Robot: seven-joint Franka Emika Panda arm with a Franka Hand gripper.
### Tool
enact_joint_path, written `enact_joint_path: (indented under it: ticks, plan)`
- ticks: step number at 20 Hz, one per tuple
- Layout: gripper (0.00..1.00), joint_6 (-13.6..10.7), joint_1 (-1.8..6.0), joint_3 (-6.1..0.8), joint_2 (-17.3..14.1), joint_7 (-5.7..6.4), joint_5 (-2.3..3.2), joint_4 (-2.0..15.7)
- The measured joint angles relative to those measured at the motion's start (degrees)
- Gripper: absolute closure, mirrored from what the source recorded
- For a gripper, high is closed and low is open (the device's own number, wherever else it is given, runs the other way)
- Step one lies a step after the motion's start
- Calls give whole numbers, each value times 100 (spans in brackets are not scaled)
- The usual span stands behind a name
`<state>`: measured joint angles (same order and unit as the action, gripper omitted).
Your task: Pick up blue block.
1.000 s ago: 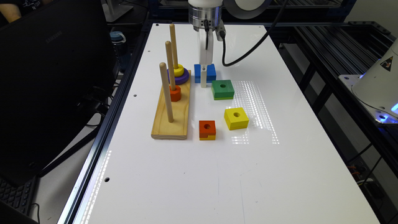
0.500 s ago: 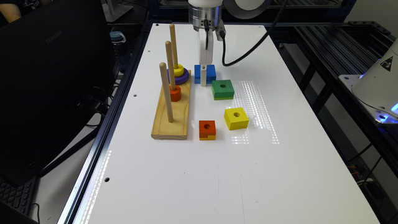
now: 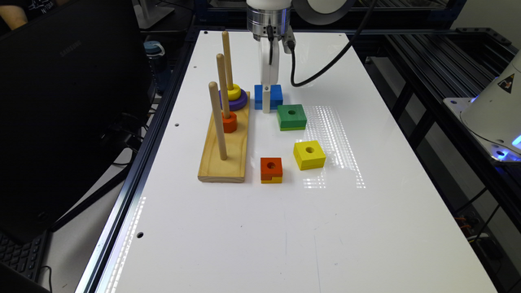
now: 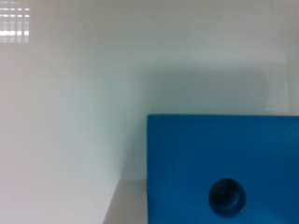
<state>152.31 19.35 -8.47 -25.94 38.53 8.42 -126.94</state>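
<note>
Blue block point(image 3: 272, 95) on my white counter point(image 3: 285, 228), pincer point(image 3: 266, 103) down at it, grip state unclear to me.

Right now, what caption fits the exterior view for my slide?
End effector down at the blue block, between the peg stand and green block.

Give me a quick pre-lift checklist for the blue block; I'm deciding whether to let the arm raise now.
1. Claw down at the blue block: ok, it stands at the block's front face in the exterior view.
2. Block resting flat on the table: ok.
3. Claw closed on the block: cannot tell.
4. Green block apart from the blue block: ok, a narrow gap.
5. Purple ring and pegs clear of the claw: ok.
</note>
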Motion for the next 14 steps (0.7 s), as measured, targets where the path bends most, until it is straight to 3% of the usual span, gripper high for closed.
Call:
enact_joint_path:
  ticks: [10,11,14]
  plan:
    - [0,0,0,0,0,0,0,0]
    - [100,0,0,0,0,0,0,0]
    - [100,0,0,0,0,0,0,0]
